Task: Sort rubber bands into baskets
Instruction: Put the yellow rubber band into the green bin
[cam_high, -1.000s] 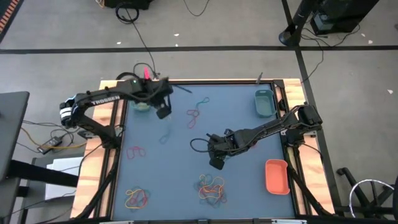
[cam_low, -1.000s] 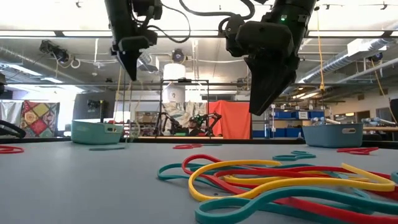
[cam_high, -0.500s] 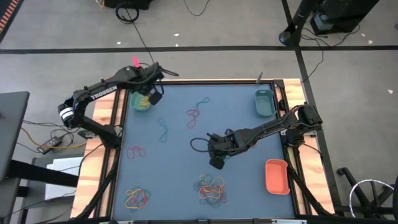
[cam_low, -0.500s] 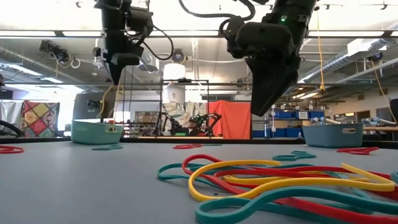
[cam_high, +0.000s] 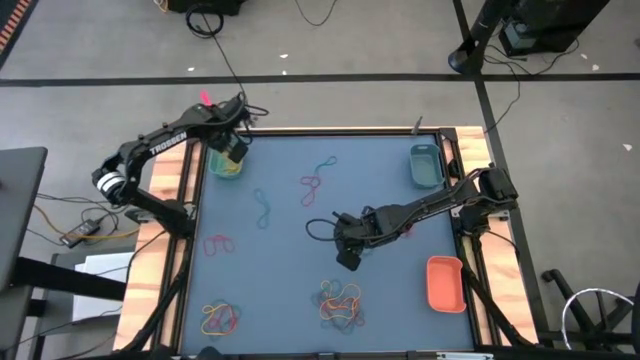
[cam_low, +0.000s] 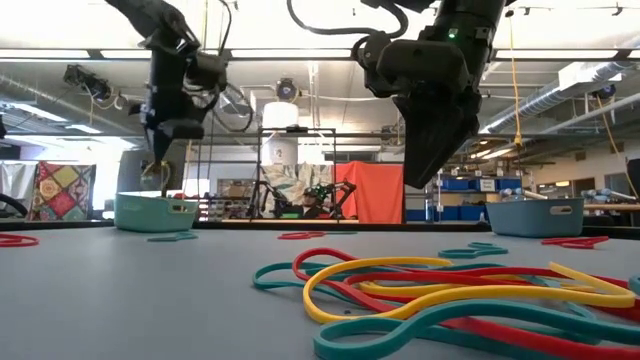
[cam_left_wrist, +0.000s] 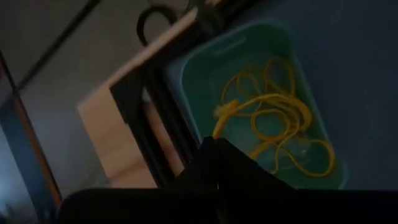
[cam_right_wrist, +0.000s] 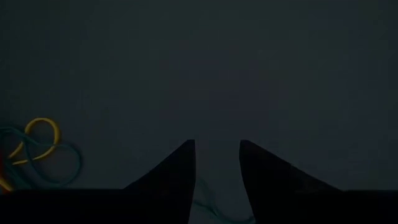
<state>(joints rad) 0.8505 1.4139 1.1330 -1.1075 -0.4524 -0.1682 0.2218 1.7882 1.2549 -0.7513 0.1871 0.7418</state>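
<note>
Rubber bands lie scattered over the dark blue table top (cam_high: 290, 270) in the high view. At the upper left of the frame, the left gripper (cam_high: 236, 148) hangs over the green basket (cam_high: 224, 166), its fingers pressed together on a yellow band (cam_left_wrist: 219, 118) that dangles into the basket, where more yellow loops lie. Below it are a teal band (cam_high: 263, 208), a red one (cam_high: 217, 244), and a mixed cluster (cam_high: 218, 318) at the lower left. Toward the middle sit a red and teal group (cam_high: 315, 180) and a tangle (cam_high: 341, 300) of all three colours. Just above that tangle the right gripper (cam_high: 348, 259) hovers with its fingers apart, holding nothing. At the right edge stand the teal basket (cam_high: 424, 166) and the orange-red basket (cam_high: 445, 283). Grey floor with black cables surrounds the table; the low view shows a workshop with ceiling lights and an orange cloth (cam_low: 373, 205).
</note>
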